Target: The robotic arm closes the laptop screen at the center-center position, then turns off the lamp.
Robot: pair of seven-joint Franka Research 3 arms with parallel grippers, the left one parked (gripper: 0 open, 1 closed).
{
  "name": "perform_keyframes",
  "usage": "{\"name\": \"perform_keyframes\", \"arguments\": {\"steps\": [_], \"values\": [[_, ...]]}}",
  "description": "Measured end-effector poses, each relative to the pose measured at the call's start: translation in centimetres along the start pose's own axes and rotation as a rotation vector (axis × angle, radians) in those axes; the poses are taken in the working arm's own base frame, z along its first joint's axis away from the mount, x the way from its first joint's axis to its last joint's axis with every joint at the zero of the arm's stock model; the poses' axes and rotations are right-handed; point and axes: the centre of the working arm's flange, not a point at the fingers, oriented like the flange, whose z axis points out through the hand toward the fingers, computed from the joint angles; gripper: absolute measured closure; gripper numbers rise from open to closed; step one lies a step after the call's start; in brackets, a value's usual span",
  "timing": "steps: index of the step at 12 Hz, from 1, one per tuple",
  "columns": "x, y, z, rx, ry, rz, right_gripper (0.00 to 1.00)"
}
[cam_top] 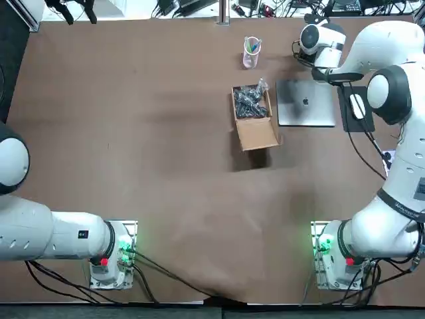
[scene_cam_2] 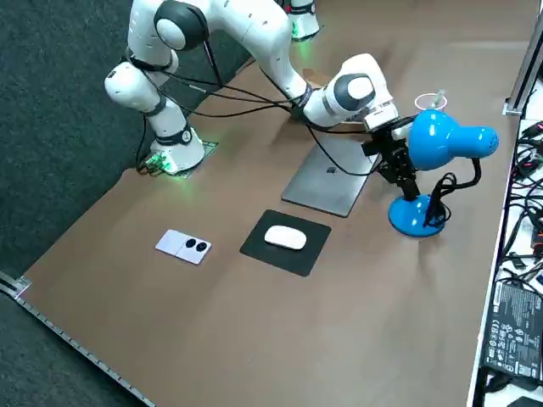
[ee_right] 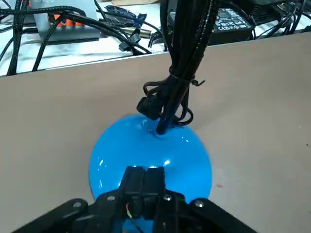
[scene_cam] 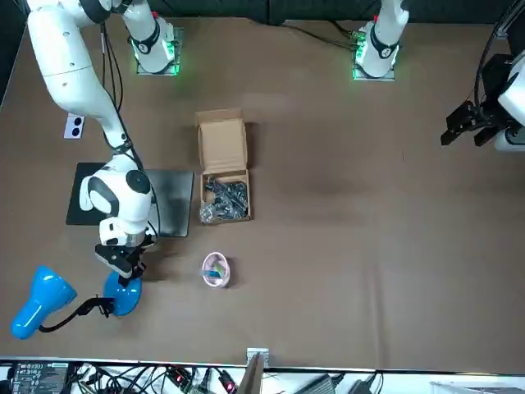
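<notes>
The silver laptop (cam_top: 305,103) (scene_cam: 168,209) (scene_cam_2: 331,174) lies on the brown table with its lid down flat. A blue desk lamp stands just beyond it, with a round base (scene_cam: 123,297) (scene_cam_2: 411,216) (ee_right: 150,150) and a head (scene_cam: 41,300) (scene_cam_2: 441,140) on a black cable-wrapped neck (ee_right: 177,73). My right gripper (scene_cam: 125,267) (scene_cam_2: 397,170) (ee_right: 144,172) points down at the near part of the base. Its two black fingers are shut together, tips at or on the blue surface. In the top view my own wrist hides the gripper and the lamp.
An open cardboard box (cam_top: 252,116) (scene_cam: 223,176) with dark items sits beside the laptop. A pink cup (cam_top: 251,52) (scene_cam: 215,269) stands farther out. A white mouse (scene_cam_2: 286,239) lies on a black pad, a white switch plate (scene_cam_2: 184,246) near it. Cables crowd the table's far edge.
</notes>
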Motion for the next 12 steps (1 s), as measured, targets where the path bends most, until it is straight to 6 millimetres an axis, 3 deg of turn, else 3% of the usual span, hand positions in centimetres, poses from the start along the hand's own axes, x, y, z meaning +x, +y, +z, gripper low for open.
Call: {"name": "perform_keyframes", "arguments": {"steps": [6, 12], "values": [[0.1, 0.1, 0.1, 0.000, 0.002, -0.001, 0.98], [1.8, 0.4, 0.0, 0.002, 0.032, -0.027, 0.98]]}}
